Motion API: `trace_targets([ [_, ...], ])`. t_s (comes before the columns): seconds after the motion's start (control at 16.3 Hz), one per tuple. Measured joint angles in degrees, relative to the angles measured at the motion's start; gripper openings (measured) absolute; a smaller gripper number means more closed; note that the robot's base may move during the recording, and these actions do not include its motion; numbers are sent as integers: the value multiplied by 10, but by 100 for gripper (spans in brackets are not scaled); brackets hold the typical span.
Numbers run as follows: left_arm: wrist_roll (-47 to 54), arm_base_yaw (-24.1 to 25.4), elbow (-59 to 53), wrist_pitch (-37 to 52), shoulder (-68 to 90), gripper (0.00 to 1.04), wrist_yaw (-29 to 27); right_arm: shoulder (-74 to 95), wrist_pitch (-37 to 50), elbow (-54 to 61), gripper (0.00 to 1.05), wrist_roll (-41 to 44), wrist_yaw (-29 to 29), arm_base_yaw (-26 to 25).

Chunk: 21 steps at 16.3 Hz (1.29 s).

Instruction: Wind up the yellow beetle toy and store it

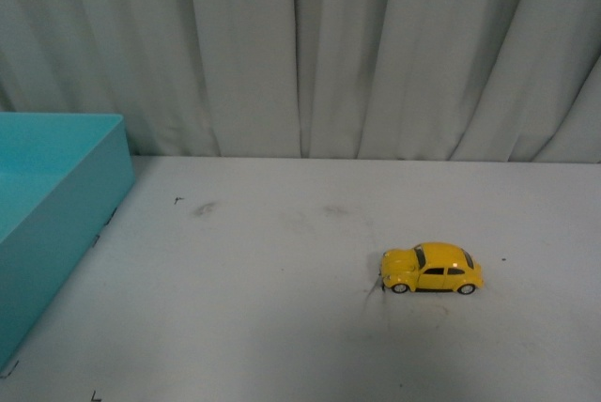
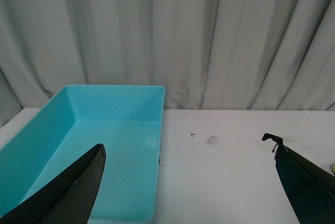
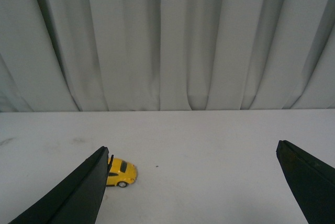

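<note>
The yellow beetle toy (image 1: 432, 270) stands on its wheels on the white table, right of centre in the front view, side-on with its nose pointing left. Neither arm shows in the front view. In the right wrist view my right gripper (image 3: 192, 156) is open and empty; the beetle toy (image 3: 121, 172) sits beyond it, partly hidden behind one black finger (image 3: 84, 190). My left gripper (image 2: 188, 150) is open and empty too, hanging over the table beside the turquoise bin (image 2: 104, 145).
The turquoise bin (image 1: 56, 186) is an open rectangular box with nothing in it, at the table's left edge. The white table (image 1: 282, 327) has faint smudges and small black marks. A grey curtain (image 1: 300, 45) hangs along the far edge.
</note>
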State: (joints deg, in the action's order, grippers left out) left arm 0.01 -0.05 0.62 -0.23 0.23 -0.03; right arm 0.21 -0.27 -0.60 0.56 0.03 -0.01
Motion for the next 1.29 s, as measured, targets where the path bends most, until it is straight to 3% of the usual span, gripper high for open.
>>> trace_targets([
  [1.17,0,0,0,0,0,98,0,0,0,0,98,0,0,0],
  [1.23,0,0,0,0,0,98,0,25,-67,-21,98,-30,-33,-6],
  [1.29,0,0,0,0,0,98,0,83,-43,-31,98,-56,-53,-8],
])
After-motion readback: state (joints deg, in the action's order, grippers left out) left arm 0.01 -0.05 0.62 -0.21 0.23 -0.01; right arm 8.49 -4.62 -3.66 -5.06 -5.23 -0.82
